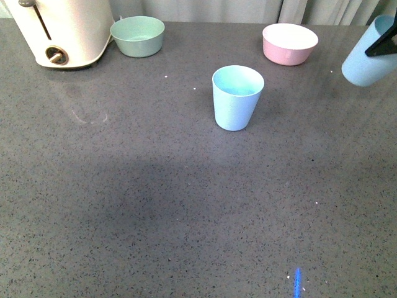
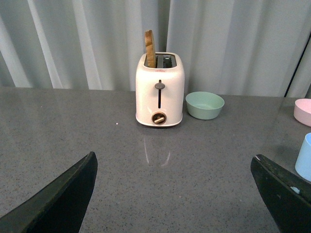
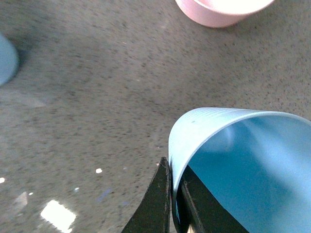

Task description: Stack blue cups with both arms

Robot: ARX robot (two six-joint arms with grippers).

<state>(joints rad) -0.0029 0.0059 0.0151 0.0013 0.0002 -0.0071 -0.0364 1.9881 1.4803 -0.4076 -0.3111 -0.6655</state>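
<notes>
One blue cup stands upright in the middle of the grey table; its edge also shows in the left wrist view and the right wrist view. My right gripper is shut on the rim of the second blue cup, one finger inside and one outside. In the front view that cup hangs tilted above the table at the far right, with a black finger on it. My left gripper is open and empty, well above the table, facing the toaster.
A cream toaster with a slice in it stands at the back left, also in the left wrist view. A green bowl sits beside it, and a pink bowl sits at the back right. Curtains hang behind the table.
</notes>
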